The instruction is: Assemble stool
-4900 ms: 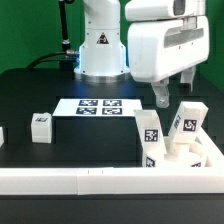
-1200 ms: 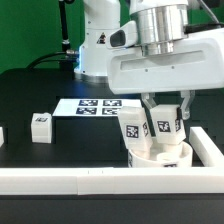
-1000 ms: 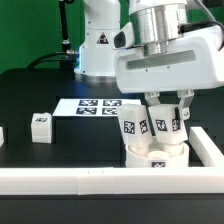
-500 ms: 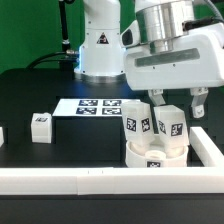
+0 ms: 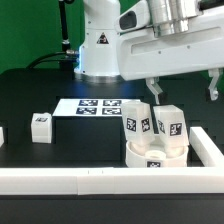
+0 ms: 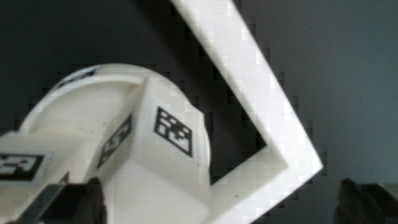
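Since two legs [image 5: 135, 124] are seen set upright in the seat [image 5: 157, 157], with a third leg [image 5: 40, 127] laid loose well to the exterior view's left of that seat, the job is judged about two-thirds done; the claw [image 5: 183, 92] is held wide and empty above the seat

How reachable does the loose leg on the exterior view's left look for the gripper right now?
Probably yes. The loose leg stands alone on the black table, with nothing touching or covering it, and the gripper hangs open above the seat, holding nothing.
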Controlling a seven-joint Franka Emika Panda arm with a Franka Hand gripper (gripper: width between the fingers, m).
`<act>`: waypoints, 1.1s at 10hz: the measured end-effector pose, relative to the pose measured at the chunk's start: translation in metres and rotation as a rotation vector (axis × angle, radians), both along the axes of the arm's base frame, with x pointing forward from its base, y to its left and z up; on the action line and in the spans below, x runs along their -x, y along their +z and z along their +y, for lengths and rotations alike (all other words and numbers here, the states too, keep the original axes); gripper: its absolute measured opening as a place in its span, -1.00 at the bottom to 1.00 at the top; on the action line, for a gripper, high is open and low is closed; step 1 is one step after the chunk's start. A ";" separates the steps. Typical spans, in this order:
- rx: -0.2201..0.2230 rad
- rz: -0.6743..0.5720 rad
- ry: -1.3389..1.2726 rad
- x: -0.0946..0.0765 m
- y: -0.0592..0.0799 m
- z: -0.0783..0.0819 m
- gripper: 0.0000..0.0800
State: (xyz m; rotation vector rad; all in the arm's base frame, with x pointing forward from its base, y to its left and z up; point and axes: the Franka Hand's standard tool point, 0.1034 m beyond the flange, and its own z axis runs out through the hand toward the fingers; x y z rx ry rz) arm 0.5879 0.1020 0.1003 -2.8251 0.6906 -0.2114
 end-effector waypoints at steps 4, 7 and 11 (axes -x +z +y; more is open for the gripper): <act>0.166 -0.086 0.601 -0.001 0.001 -0.001 0.62; 0.236 -0.097 0.938 -0.005 0.004 0.001 0.62; 0.324 -0.129 1.390 -0.004 -0.001 -0.005 0.62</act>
